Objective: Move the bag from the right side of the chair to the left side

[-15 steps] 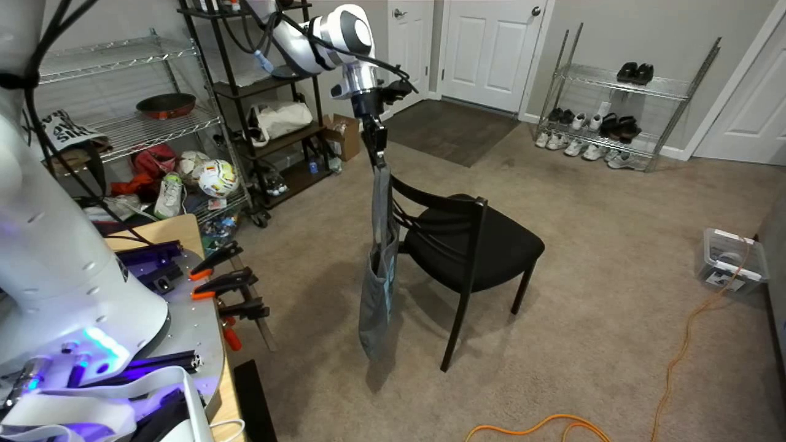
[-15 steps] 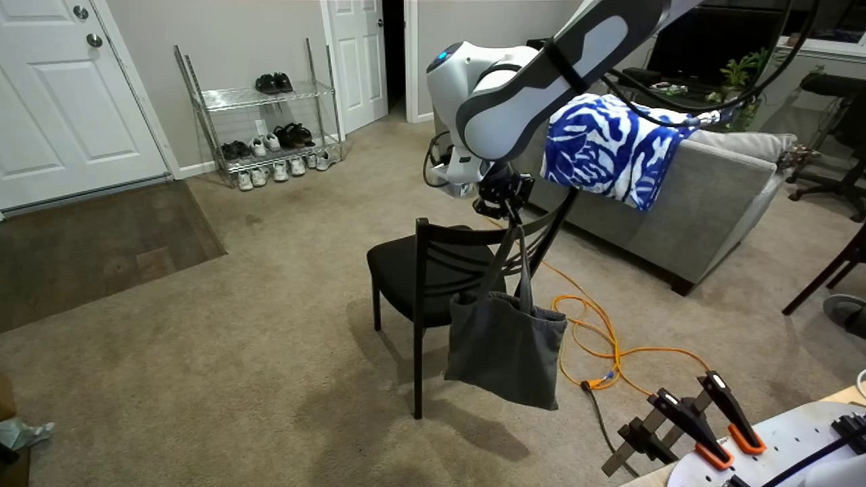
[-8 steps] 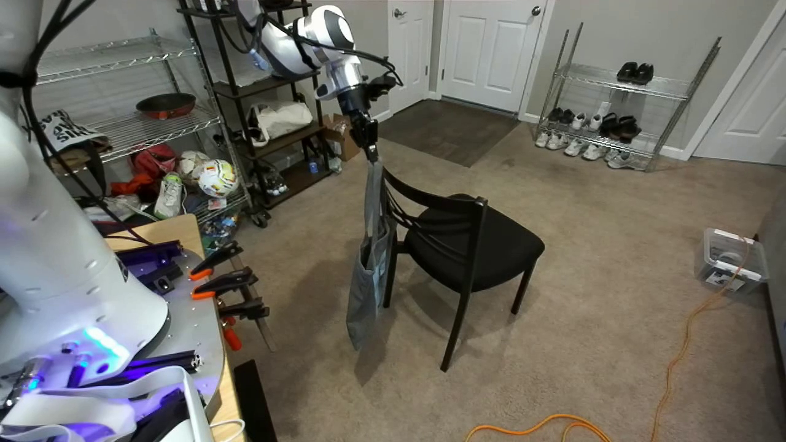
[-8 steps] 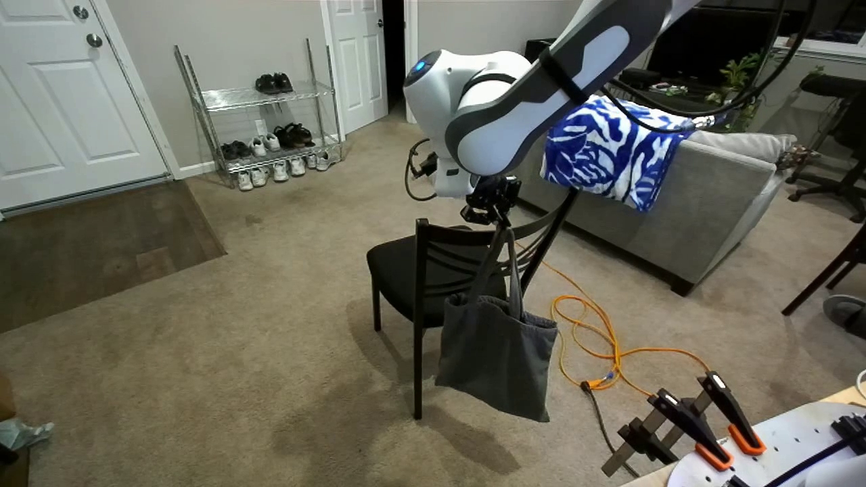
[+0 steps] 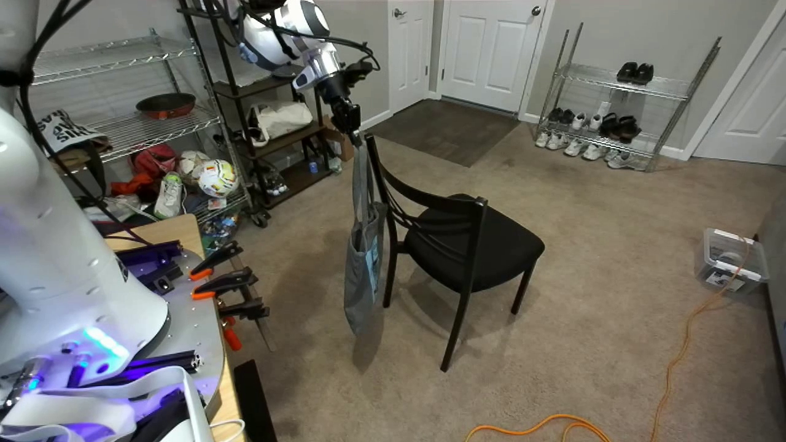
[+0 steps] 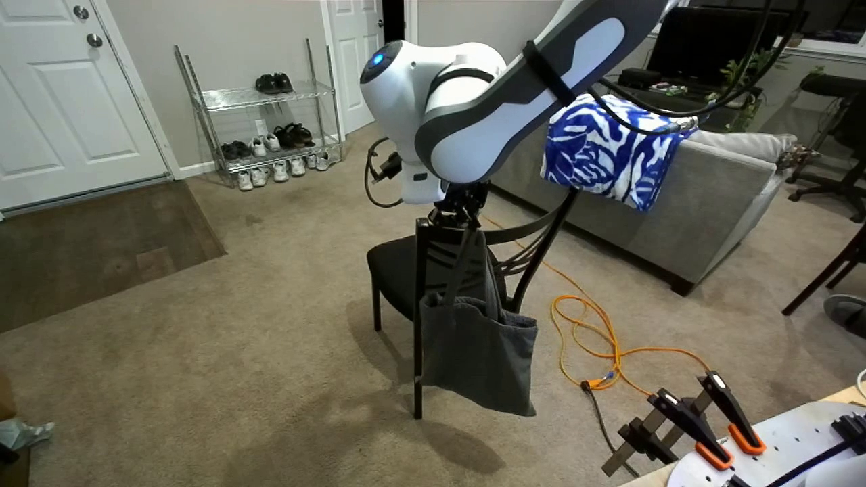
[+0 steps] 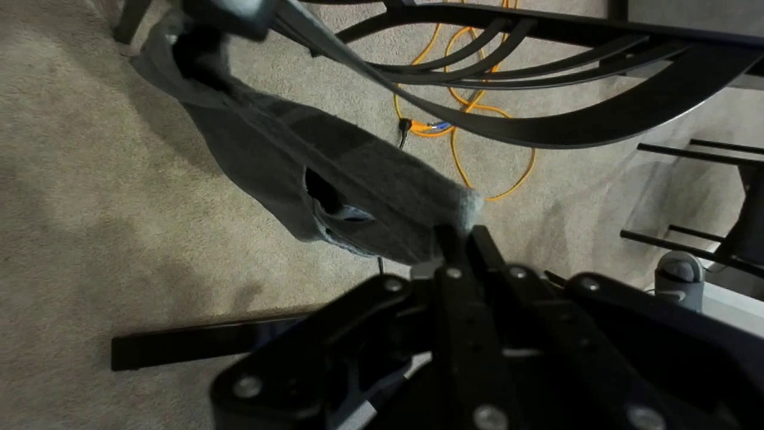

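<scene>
beige carpet (image 5: pixel 583 344) | grey walls (image 5: pixel 651 31) | white doors (image 5: pixel 491 52) | grey sofa (image 6: pixel 703 203)

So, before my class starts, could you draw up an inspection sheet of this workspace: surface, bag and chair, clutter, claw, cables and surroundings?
Surface: beige carpet, the black chair upright on it.
Job's things: grey bag hangs behind the chair, its bottom off the carpet.
Clutter: clamps on the edge of the table; pan and ball on wire shelving.
Claw: closed on the bag's strap; whether a strap touches the chair, cannot tell.
Cables: orange cord looped on the carpet; dark cables along the arm.
Surroundings: shoe rack; grey sofa with blue-and-white throw.
</scene>
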Controlling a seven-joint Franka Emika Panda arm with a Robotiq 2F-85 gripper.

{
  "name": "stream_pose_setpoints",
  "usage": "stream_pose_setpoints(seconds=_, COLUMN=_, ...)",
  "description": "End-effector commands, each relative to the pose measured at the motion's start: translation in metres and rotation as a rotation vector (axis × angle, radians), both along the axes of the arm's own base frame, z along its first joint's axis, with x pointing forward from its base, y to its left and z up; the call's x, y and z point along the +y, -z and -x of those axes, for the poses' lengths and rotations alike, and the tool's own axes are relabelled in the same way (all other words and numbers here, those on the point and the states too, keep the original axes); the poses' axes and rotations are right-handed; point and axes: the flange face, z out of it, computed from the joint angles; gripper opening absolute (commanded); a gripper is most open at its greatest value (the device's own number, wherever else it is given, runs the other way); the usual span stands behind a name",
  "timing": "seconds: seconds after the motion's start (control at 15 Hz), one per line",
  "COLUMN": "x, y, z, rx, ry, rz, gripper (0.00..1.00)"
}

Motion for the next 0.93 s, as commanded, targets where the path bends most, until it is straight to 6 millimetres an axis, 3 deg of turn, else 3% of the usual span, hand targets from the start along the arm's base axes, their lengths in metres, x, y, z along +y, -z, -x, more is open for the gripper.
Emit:
stream_pose_setpoints(seconds=0.0, x=0.012, y=-0.020, z=0.003, rx=-0.031, ry=-0.014, rz=-0.042, gripper=0.02)
stream_pose_setpoints(seconds=0.53, x=0.042, y=-0.057, z=-0.004, rx=-0.135, ry=-0.036, rz=-0.143, gripper=0.02)
stream_pose_setpoints(seconds=0.87, x=0.049, y=-0.085, z=-0.005, rx=-0.197, ry=-0.032, rz=-0.201, gripper=0.02)
